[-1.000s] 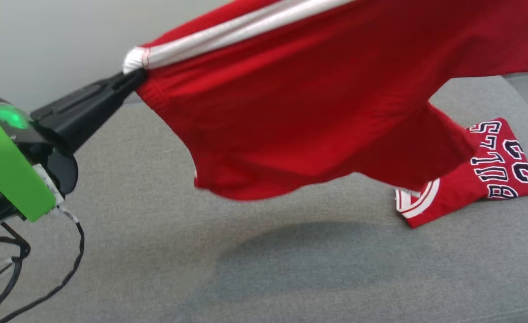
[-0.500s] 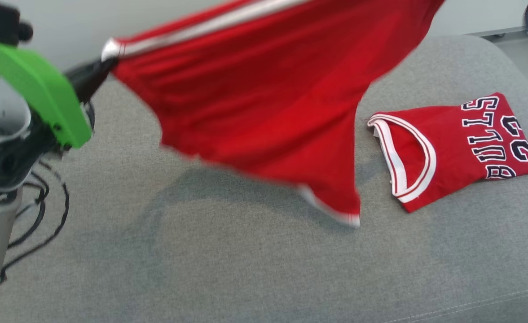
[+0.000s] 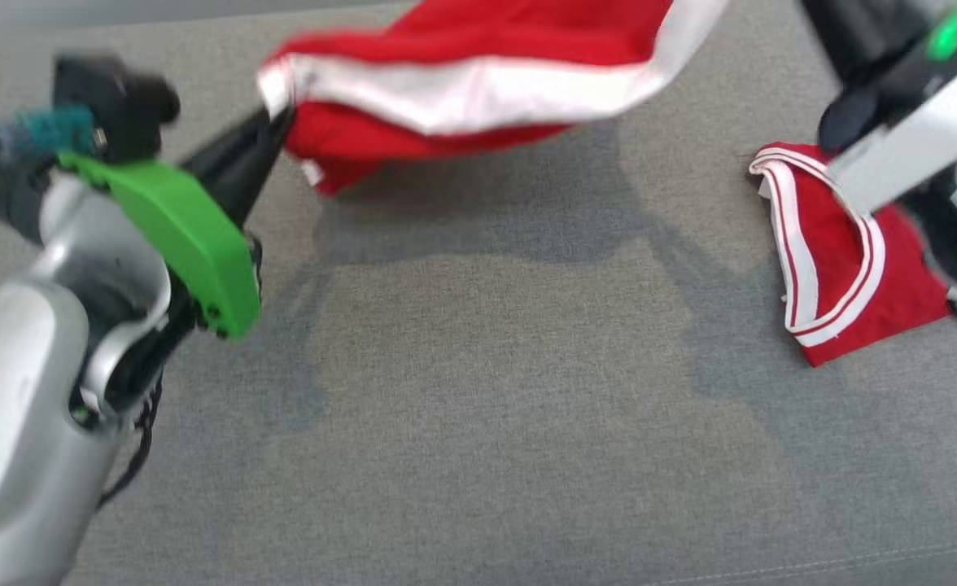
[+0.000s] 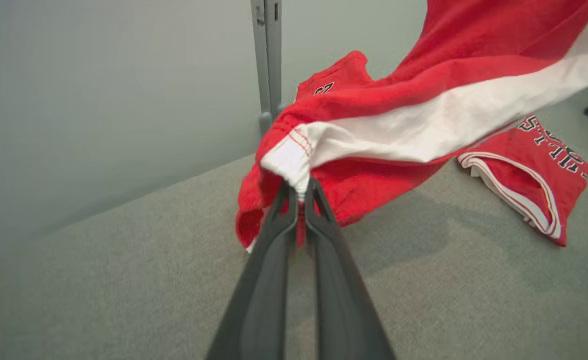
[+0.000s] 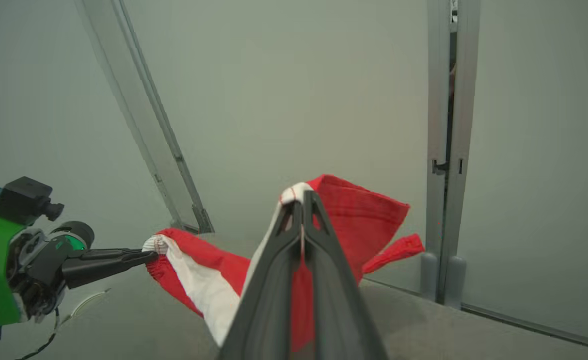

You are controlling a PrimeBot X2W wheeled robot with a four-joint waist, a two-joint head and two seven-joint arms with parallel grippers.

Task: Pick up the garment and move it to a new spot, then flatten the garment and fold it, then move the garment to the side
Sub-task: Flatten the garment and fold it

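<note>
Red garment (image 3: pixel 487 81) with a broad white band hung stretched between both grippers, across the 12 o'clock part of the head view (which was blurred). It hung over a grey woven surface (image 3: pixel 487 423) that carried its shadow. Whether its lowest fold touched that surface could not be told.

The left gripper (image 3: pixel 271 134), at 10 o'clock in the head view, had its fingers clamped tight on the white gathered corner. In the right wrist view the right gripper (image 5: pixel 301 200) was likewise pinched closed on the other white-edged corner, with red cloth caught between its fingers.

A folded jersey (image 3: pixel 836 268), red with white trim, lay flat on the surface at 3 o'clock in the head view, apart from the hanging cloth. A pale forearm (image 3: pixel 902 155) crossed above it.

Behind the surface rose a plain pale grey-green wall (image 5: pixel 299 90). Against it stood an upright metal post (image 5: pixel 446 150) at 3 o'clock in the right wrist view and a slanted rail (image 5: pixel 144 115) at 10 o'clock.
</note>
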